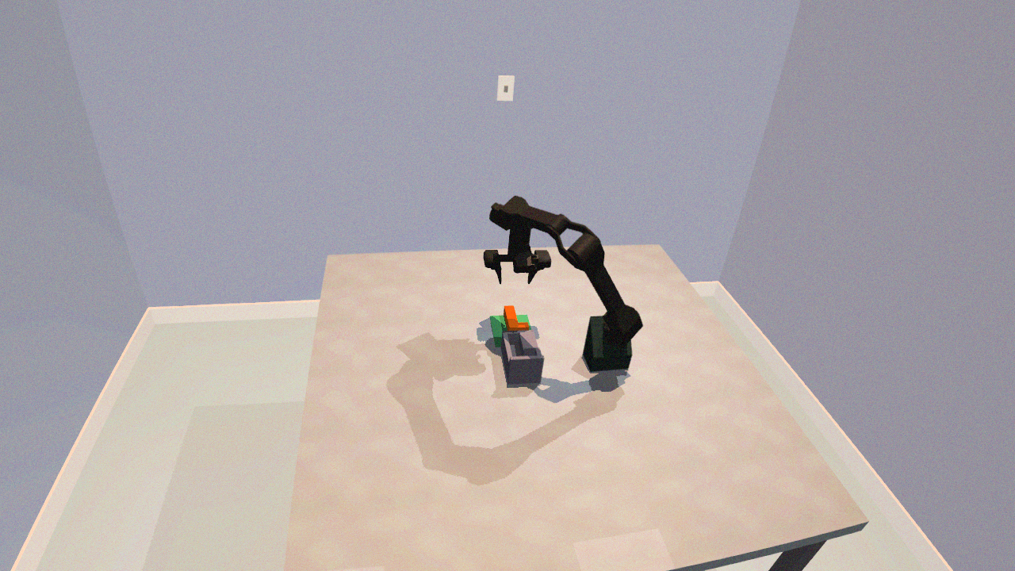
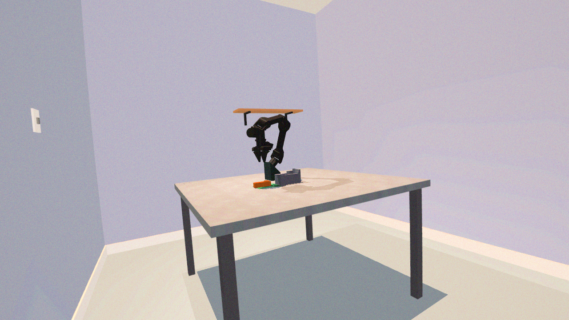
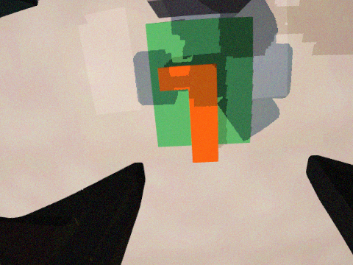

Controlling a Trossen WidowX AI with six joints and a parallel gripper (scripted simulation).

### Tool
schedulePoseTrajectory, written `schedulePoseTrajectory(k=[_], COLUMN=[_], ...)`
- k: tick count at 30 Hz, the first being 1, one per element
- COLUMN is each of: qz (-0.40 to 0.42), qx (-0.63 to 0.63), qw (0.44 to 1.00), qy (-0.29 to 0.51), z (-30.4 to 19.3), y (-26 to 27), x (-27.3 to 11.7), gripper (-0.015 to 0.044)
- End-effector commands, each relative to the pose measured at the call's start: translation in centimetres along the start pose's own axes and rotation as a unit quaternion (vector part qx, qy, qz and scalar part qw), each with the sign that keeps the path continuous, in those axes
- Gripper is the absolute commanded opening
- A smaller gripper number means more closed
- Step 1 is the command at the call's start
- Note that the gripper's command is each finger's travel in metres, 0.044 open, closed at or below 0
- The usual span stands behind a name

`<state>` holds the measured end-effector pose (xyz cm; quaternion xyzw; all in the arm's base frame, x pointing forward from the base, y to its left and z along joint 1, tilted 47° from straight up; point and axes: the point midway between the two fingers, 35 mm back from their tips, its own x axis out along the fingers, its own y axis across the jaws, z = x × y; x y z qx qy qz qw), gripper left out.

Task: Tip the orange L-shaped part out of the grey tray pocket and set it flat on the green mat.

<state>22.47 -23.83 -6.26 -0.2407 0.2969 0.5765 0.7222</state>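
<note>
Nearest in the wrist view, the black claw (image 1: pixel 514 282) (image 2: pixel 262 161) (image 3: pixel 226 168), with tapered fingers wide apart and nothing between them. Raised above the desk (image 1: pixel 638 454) (image 2: pixel 238 202) (image 3: pixel 73 147), well apart from anything on it.

Beyond those fingertips, the orange L-shaped part (image 1: pixel 510 316) (image 2: pixel 261 184) (image 3: pixel 205 121), out of the tray and lying flat on the green mat. Smooth and matt, with square edges and straight sides; the short leg toward the tray, the end of the long leg poking out past the mat's edge. Top side or underside up: impossible to tell.

Underneath, the mat (image 1: pixel 496 327) (image 2: pixel 274 185) (image 3: pixel 170 125), thin, plain and rectangular, streaked with shadow. Just beside it, the grey tray (image 1: pixel 524 372) (image 2: pixel 287 178) (image 3: pixel 165 9), a deep, blocky body with flat walls and a stepped recess.

Around these, a pale, softly mottled desktop with a grey edge, on square dark legs (image 2: pixel 226 274). Farther off in the exterior view, an angular dark base (image 1: pixel 592 362) (image 2: pixel 268 175) (image 3: pixel 15 5), under a black arm (image 1: pixel 607 284) (image 2: pixel 281 139) with rounded joints.

Behind, a flat, wood-coloured shelf (image 2: pixel 268 110) on black brackets. On another lilac-grey, finely grained wall, a white rectangular switch plate (image 1: pixel 505 78) (image 2: pixel 34 119).
</note>
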Motion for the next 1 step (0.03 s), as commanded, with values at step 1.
schedulePoseTrajectory(k=[1], qz=[-0.001], qx=[0.001], qw=[1.0], qy=[0.001], z=[-0.03], y=[-0.04], x=[-0.03], gripper=[0.04])
